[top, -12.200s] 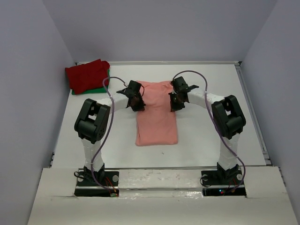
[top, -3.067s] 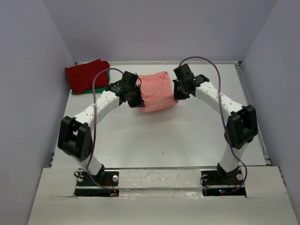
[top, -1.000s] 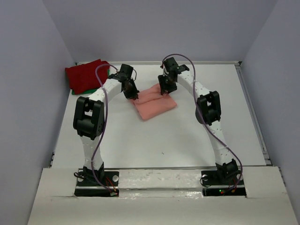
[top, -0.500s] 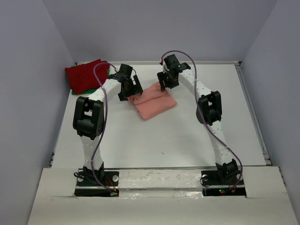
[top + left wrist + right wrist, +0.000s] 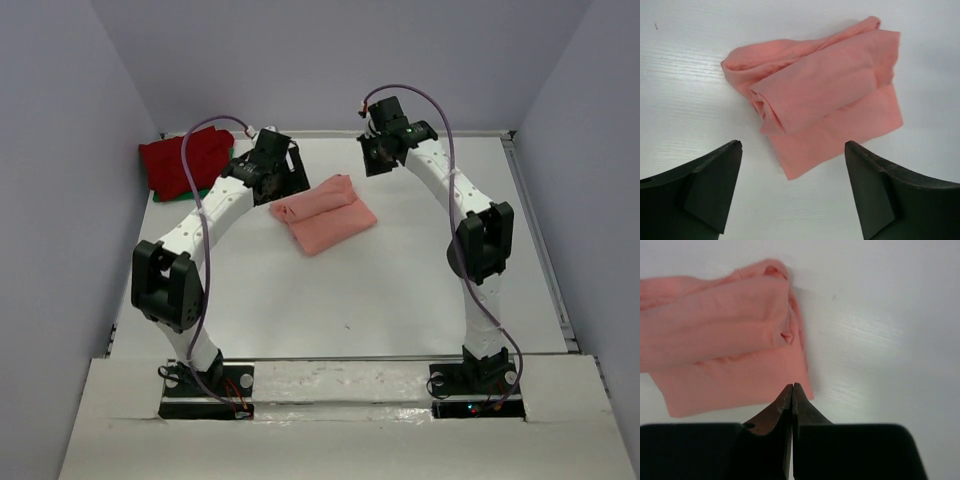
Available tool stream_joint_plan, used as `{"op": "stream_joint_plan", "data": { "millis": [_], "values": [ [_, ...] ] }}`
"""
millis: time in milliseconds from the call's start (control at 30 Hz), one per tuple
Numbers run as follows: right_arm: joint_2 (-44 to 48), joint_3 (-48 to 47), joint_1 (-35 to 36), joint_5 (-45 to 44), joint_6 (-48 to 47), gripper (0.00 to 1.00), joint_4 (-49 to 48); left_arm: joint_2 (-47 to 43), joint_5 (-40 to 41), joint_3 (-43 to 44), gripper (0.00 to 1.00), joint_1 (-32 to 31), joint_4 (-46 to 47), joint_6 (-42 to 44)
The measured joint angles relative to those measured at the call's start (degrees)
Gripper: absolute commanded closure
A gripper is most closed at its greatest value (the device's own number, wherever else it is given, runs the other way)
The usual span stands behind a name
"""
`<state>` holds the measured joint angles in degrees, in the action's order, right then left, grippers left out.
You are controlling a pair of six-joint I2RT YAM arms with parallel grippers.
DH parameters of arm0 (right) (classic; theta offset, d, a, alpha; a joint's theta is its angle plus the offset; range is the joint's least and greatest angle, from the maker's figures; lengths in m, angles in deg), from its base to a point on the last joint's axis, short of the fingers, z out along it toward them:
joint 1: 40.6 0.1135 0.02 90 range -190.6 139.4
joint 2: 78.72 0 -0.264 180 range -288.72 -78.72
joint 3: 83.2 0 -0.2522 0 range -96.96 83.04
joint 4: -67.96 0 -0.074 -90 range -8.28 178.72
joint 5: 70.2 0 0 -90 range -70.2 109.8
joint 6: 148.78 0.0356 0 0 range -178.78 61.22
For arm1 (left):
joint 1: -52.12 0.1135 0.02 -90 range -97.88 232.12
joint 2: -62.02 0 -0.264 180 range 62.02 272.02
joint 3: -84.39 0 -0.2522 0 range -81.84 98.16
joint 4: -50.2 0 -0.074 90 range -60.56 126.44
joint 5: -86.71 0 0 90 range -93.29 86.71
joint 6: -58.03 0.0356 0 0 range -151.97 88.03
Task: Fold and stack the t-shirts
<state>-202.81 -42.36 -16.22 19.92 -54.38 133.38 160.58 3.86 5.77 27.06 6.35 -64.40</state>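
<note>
The left pincer [image 5: 792, 146] is being held released, spread wide above the salmon-pink t-shirt [image 5: 322, 213]. The right pincer [image 5: 792, 390] is being held clenched on nothing. The shirt is being seen folded mid-counter [image 5: 400, 290], its long axis running left to far-right. The dark red t-shirt [image 5: 175, 160] is being partly hidden by the left arm.

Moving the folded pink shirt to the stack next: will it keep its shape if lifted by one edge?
Probably not. The salmon-pink t-shirt is soft, wrinkled cloth, so it should sag. Its top fold lies loose and bunched at one end, so it may open. Pushed, it would likely slide on the smooth table.
</note>
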Motion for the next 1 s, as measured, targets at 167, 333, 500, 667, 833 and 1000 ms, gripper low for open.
{"op": "stream_joint_plan", "data": {
  "millis": [167,333,500,667,833,1000],
  "values": [
    [1.4,9.8,0.9,-0.5,2.7,1.0,-0.3,-5.8,-4.0,-4.7,1.0,-2.5,3.0,-0.6],
    [1.3,16.9,1.6,0.6,4.9,1.0,-0.5,-3.0,-12.5,-10.3,1.0,-3.8,7.5,-2.2],
    [1.3,17.3,1.9,1.4,5.9,1.0,-1.5,4.7,-16.1,-10.5,1.0,-5.6,9.8,-3.0],
    [-0.2,14.4,1.9,2.3,6.0,1.0,-1.8,9.6,-17.7,-8.7,1.0,-6.8,10.3,-3.2],
    [-3.2,10.0,1.9,4.0,5.9,1.0,-2.0,12.1,-17.6,-5.8,1.0,-6.8,10.5,-3.2],
    [-8.0,4.5,1.9,5.5,5.7,1.0,-1.6,13.4,-17.0,-3.8,1.0,-6.7,10.6,-3.2]
  ]
}}
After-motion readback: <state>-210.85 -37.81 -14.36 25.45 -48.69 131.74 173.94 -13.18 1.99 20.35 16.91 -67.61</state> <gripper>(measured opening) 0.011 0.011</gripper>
